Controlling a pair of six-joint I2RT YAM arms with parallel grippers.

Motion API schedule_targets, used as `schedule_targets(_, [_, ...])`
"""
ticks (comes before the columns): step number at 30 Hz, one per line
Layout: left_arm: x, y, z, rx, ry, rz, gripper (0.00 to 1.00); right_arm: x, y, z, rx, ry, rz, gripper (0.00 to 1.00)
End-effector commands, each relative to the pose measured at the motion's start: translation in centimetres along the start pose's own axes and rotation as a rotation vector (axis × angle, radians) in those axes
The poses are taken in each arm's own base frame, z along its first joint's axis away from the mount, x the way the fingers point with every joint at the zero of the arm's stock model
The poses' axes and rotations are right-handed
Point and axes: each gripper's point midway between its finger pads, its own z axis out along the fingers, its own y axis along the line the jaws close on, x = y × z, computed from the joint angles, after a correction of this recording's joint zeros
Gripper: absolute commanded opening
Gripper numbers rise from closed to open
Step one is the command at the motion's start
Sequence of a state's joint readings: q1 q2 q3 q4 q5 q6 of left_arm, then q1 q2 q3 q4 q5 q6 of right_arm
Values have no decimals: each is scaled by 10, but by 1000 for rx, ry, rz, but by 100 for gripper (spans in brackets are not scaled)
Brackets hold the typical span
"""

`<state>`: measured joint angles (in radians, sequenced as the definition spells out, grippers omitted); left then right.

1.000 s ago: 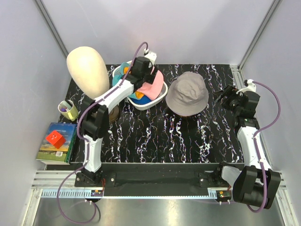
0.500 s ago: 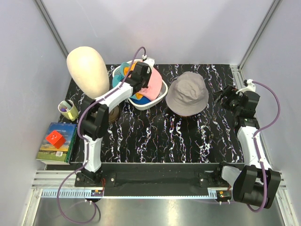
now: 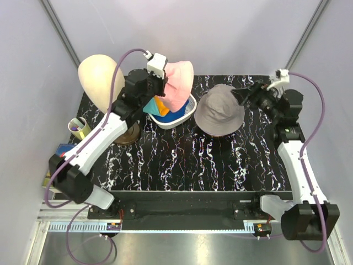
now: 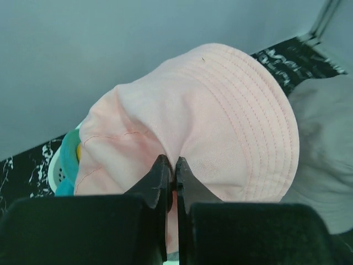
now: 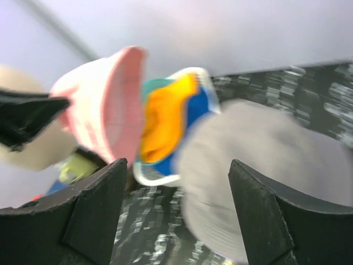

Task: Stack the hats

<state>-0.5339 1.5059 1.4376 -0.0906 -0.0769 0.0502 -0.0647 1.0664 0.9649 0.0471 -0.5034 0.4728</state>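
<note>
Two arms at work as I hold the pink hat (image 3: 179, 83) above the white basket (image 3: 181, 119).
My left fingers (image 4: 168, 171) are pinched tight on its fabric, with a teal hat (image 5: 157, 84), an orange-yellow hat (image 5: 162, 118) and a blue hat (image 5: 196, 113) in the basket beneath them; my right fingers (image 3: 241, 96) gape wide, gripping nothing, the grey-lavender hat (image 3: 220, 110) lying on the bench (image 3: 193, 160) just ahead of them.

Bright light, soft shadows, rt wrist view motion-blurred, pink hat (image 5: 105, 110) smeared
</note>
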Motion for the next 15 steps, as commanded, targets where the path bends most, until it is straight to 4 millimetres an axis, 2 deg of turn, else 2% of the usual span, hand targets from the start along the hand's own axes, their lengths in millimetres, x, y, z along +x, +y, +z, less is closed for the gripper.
schedule_targets(1, [-31, -25, -28, 124, -118, 3, 0, -15, 86, 13, -270, 5, -42, 82])
schedule_targets(2, [-32, -28, -33, 136, -122, 3, 0, -9, 101, 15, -319, 24, -18, 82])
schedule_targets(3, [-40, -31, -43, 143, -143, 3, 0, -12, 117, 14, -380, 16, -24, 83])
schedule_targets(5, [-35, -32, -49, 139, -137, 0, 0, -6, 137, 17, -440, 39, 1, 83])
schedule_targets(9, [-37, -37, -64, 150, -153, 0, 0, 1, 157, 28, -485, 72, -4, 82])
schedule_targets(15, [-33, -47, -70, 168, -151, 8, 0, 20, 163, 50, -477, 135, 10, 82])
